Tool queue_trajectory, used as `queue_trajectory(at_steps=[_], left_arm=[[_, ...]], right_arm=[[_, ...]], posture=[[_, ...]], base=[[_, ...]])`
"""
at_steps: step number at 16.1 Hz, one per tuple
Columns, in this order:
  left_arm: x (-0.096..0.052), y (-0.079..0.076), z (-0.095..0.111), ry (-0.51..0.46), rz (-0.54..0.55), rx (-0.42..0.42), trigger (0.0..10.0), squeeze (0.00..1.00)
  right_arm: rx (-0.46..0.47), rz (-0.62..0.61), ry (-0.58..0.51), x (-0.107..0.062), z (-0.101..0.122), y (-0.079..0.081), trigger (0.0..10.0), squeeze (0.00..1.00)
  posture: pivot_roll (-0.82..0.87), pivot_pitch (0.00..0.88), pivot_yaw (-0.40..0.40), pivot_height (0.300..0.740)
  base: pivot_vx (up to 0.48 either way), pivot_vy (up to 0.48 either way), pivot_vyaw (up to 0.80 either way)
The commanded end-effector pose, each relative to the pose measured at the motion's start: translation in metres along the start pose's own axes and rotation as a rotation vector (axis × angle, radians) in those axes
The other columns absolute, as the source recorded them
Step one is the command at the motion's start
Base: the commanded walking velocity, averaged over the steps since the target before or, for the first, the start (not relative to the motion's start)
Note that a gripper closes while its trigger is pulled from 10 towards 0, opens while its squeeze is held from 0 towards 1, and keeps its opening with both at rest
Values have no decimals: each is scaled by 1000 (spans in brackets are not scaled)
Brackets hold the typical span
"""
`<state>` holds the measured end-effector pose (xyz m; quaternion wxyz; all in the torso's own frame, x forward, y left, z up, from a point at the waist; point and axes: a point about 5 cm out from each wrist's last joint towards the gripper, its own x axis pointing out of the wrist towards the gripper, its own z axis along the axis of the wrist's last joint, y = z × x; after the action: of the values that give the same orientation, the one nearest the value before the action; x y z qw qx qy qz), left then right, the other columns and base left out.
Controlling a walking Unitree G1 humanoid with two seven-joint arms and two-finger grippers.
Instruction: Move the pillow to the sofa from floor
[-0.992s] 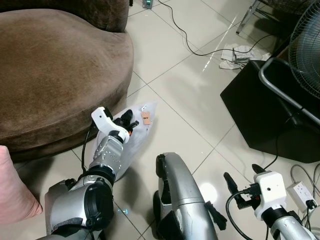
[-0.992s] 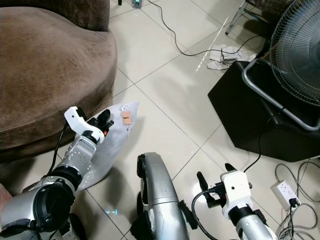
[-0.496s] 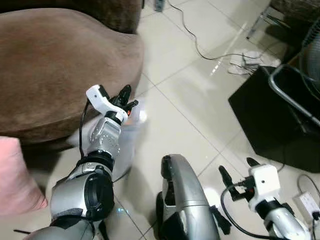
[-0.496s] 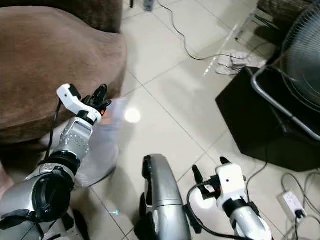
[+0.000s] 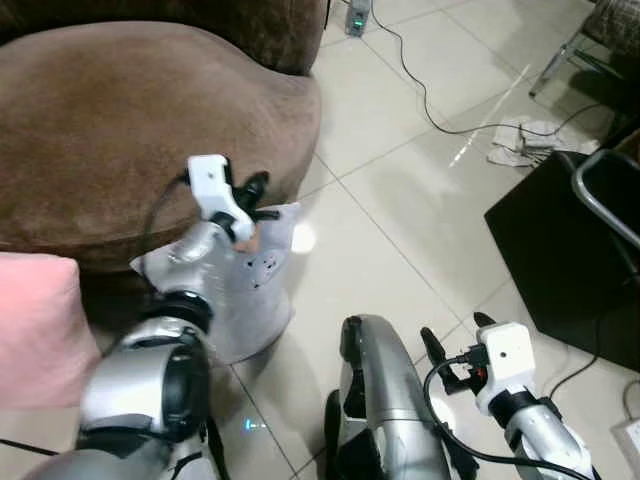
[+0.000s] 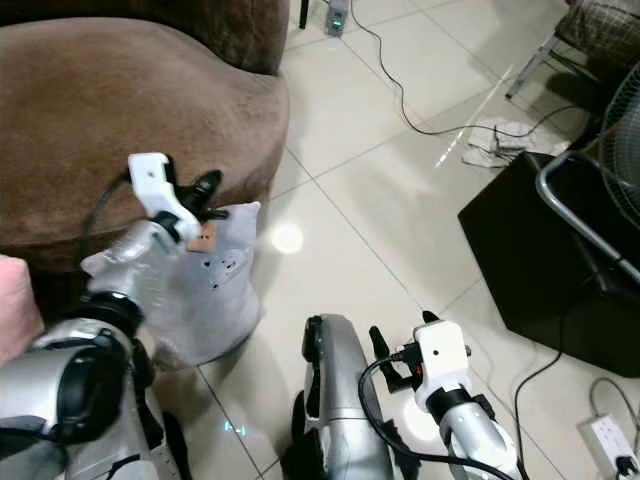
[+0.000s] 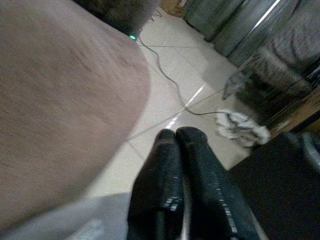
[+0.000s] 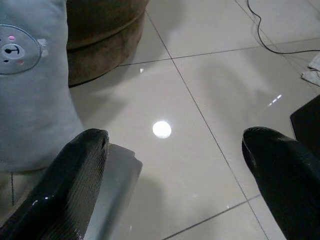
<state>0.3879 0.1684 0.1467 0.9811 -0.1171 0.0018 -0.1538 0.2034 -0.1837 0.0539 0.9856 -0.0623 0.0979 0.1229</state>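
Note:
A pale grey pillow [image 5: 245, 300] with a small tag hangs upright from its top corner, its lower end at the floor beside the brown sofa [image 5: 120, 120]. My left gripper [image 5: 258, 205] is shut on that top corner, close to the sofa's front edge. In the left wrist view its fingers [image 7: 170, 150] are pressed together, with the grey fabric [image 7: 65, 227] below them. My right gripper [image 5: 455, 335] hovers open low over the tiles, to the right of the pillow [image 8: 30, 90], holding nothing.
A pink cushion [image 5: 35, 330] lies at the far left by the sofa base. A black box [image 5: 580, 250] with a fan stands on the right. A cable [image 5: 430, 100] and a crumpled cloth [image 5: 525, 155] lie on the tiles behind.
The pillow still hangs from my left gripper, nearer the sofa. The camera has turned left.

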Motion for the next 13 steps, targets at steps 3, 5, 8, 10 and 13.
queue_trajectory(at_steps=[3, 5, 8, 10, 13], left_arm=[[5, -3, 19, -7, -73, 155, 10000, 1000], [7, -7, 22, -7, -87, 206, 10000, 1000], [9, -14, 28, -26, -96, 415, 10000, 1000], [9, -17, 26, -21, -115, 465, 10000, 1000], [5, -14, 11, 14, -82, 377, 10000, 1000]], right_arm=[[10, -5, 18, 9, -10, 6, 10000, 0], [12, 5, 13, 18, -10, 9, 10000, 0], [13, 8, 2, 31, -8, 10, 10000, 0], [12, 17, -4, 36, -8, 12, 10000, 0], [7, 27, -16, 41, -8, 13, 10000, 0]], posture=[[-165, 186, -123, 511], [-149, 181, -119, 511], [-122, 165, -116, 511], [-112, 167, -118, 511], [-108, 170, -122, 511]], base=[[0, 0, 0], [0, 0, 0], [0, 0, 0], [0, 0, 0], [0, 0, 0]])
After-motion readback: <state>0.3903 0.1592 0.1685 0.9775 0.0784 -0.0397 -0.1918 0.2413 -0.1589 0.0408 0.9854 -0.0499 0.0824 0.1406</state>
